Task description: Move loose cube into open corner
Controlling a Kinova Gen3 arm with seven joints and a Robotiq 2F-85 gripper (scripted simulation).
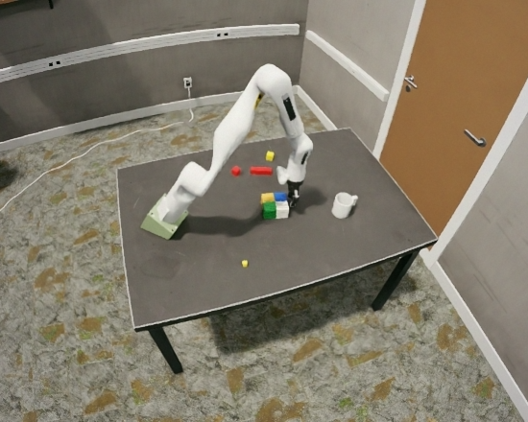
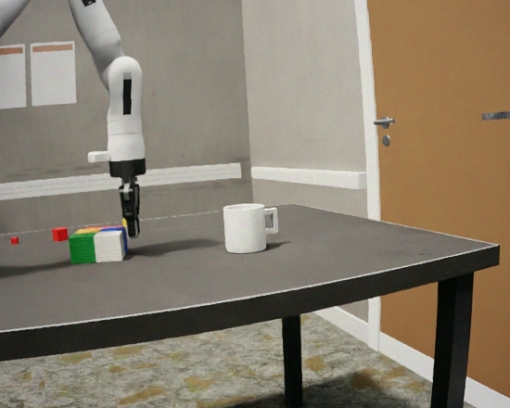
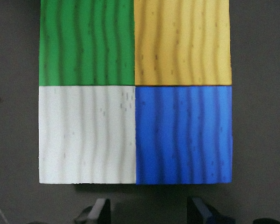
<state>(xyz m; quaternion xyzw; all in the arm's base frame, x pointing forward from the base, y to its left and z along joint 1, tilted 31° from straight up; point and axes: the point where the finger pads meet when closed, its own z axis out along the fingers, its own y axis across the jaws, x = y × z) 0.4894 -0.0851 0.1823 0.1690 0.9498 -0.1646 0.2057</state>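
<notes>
Four cubes sit together as a tight square on the dark table: green (image 1: pixel 270 210), white (image 1: pixel 282 209), yellow (image 1: pixel 267 197) and blue (image 1: pixel 280 196). In the wrist view the green (image 3: pixel 87 42), yellow (image 3: pixel 182 42), white (image 3: pixel 87 134) and blue (image 3: pixel 183 134) cubes meet with no visible gaps. My gripper (image 1: pixel 294 201) hangs low beside the blue and white side of the square, near the table top. Its fingers stand partly open with nothing between them. It also shows in the exterior view (image 2: pixel 132 229), right next to the white cube (image 2: pixel 109 246).
A white mug (image 1: pixel 344 204) stands to the right of the square. A red cube (image 1: pixel 235 171), a red bar (image 1: pixel 261 170) and a yellow cube (image 1: pixel 270 155) lie behind. A small yellow cube (image 1: pixel 245 263) lies near the front. The arm base (image 1: pixel 165 222) is at the left.
</notes>
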